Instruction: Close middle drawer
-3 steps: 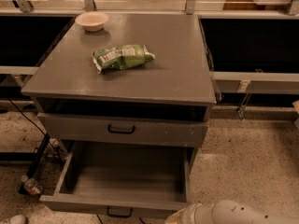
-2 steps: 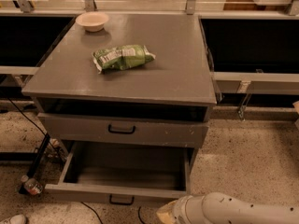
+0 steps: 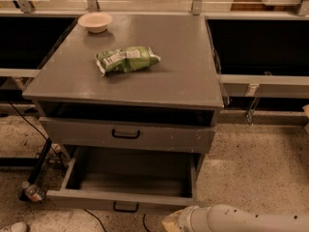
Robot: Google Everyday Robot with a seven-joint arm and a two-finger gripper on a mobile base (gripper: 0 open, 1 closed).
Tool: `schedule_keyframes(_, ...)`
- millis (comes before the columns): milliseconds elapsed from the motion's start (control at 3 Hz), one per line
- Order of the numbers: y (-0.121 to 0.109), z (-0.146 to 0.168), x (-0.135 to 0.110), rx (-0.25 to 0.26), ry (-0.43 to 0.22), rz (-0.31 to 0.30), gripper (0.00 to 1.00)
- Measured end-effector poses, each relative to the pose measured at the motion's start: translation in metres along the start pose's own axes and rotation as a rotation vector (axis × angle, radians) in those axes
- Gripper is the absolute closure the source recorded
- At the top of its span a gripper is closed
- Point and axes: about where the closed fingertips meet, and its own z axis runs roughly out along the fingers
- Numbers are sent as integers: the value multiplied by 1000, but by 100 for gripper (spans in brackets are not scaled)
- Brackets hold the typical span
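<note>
The middle drawer point(image 3: 96, 199) stands pulled out at the bottom of the grey cabinet. It is a wide grey box with a bare floor, and its low front panel carries a small black bar handle point(image 3: 125, 207). My white arm point(image 3: 241, 220) reaches in from the lower right. My gripper point(image 3: 170, 223) sits at its tip, just below and right of the drawer's front panel, near the handle. Part of it is cut off by the picture's bottom edge.
Above the open drawer is a taller grey drawer front point(image 3: 125, 135) with white scuffs, pushed in. On the cabinet top point(image 3: 193, 76) lie a green snack bag point(image 3: 126, 59) and a pale bowl point(image 3: 95, 21). A plastic bottle point(image 3: 33, 192) and black cables lie on the floor at left.
The middle drawer has slid a little way back into the cabinet. My arm has reached further left along the drawer's front.
</note>
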Motion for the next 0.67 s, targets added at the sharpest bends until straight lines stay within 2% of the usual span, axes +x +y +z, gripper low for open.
schedule_keyframes(333,-18,17,-16,61,-60,-9,100)
schedule_keyframes(667,-19,18,-16,63,-63,-7,100)
